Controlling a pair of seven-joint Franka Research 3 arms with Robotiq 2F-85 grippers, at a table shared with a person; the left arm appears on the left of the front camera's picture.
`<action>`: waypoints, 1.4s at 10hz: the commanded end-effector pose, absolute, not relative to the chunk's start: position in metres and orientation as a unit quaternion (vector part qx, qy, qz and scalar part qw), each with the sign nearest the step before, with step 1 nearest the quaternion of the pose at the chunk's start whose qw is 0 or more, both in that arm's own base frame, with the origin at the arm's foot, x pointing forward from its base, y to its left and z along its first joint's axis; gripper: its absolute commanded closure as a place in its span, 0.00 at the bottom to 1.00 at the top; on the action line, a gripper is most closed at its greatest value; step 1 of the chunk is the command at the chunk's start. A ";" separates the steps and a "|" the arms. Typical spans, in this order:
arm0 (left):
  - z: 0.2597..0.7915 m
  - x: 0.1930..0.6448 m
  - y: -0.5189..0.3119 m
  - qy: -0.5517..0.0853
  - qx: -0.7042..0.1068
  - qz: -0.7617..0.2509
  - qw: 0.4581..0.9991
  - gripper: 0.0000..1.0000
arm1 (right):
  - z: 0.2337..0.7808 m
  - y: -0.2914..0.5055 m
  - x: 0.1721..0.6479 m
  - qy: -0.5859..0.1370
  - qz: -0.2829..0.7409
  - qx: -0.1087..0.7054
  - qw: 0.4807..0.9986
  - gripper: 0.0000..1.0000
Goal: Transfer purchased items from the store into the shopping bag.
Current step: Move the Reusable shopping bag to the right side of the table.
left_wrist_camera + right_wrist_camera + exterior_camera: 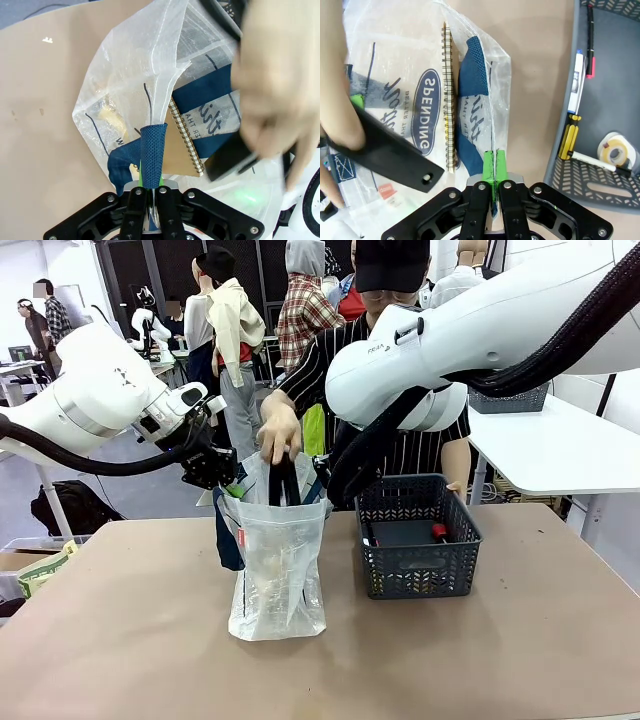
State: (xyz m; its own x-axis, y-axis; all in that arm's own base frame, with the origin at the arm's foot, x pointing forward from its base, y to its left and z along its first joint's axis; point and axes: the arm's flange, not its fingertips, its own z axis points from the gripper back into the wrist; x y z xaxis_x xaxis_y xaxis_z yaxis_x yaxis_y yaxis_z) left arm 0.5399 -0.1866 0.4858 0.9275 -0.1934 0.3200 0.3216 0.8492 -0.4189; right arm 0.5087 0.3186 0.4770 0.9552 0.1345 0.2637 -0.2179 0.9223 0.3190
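Observation:
The shopping bag (278,570) stands upright on the table, left of the store basket (418,535). My left gripper (215,472) is shut on the bag's left rim by its blue mesh handle (152,147). My right gripper (325,478) is shut on the opposite rim (492,130), so the mouth is held wide. A person's hand (280,430) lowers a flat black item (395,157) into the bag. Inside lie a spiral notebook (182,145) and a pale yellowish item (112,120). The basket (615,100) holds pens, a tape roll (618,151) and a yellow-black tool (568,140).
The brown table (120,640) has free room in front of and beside the bag and basket. The person stands at the far edge, behind the bag. A white table (560,445) with another basket stands at the back right.

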 end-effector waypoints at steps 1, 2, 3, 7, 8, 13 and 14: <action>0.487 0.541 -0.186 -0.130 -0.236 -0.135 0.954 1.00 | 0.477 0.319 0.508 -0.117 0.087 0.181 0.973 1.00; 0.487 0.541 -0.186 -0.130 -0.236 -0.135 0.954 1.00 | 0.477 0.319 0.508 -0.117 0.087 0.181 0.973 1.00; 0.487 0.541 -0.186 -0.130 -0.236 -0.135 0.954 1.00 | 0.477 0.319 0.508 -0.117 0.087 0.181 0.973 1.00; 0.487 0.541 -0.186 -0.130 -0.236 -0.135 0.954 1.00 | 0.477 0.319 0.508 -0.117 0.087 0.181 0.973 1.00; 0.487 0.541 -0.186 -0.130 -0.236 -0.135 0.954 1.00 | 0.477 0.319 0.508 -0.117 0.087 0.181 0.973 1.00; 0.487 0.541 -0.186 -0.130 -0.236 -0.135 0.954 1.00 | 0.477 0.319 0.508 -0.117 0.087 0.181 0.973 1.00; 0.487 0.541 -0.186 -0.130 -0.236 -0.135 0.954 1.00 | 0.477 0.319 0.508 -0.117 0.087 0.181 0.973 1.00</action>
State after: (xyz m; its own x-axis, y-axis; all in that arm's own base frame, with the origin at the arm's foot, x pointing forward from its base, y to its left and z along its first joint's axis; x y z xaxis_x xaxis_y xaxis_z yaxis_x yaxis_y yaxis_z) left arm 0.5398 -0.1867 0.4856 0.9275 -0.1937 0.3196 0.3217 0.8491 -0.4190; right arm 0.5086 0.3186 0.4770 0.9552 0.1345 0.2637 -0.2179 0.9223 0.3190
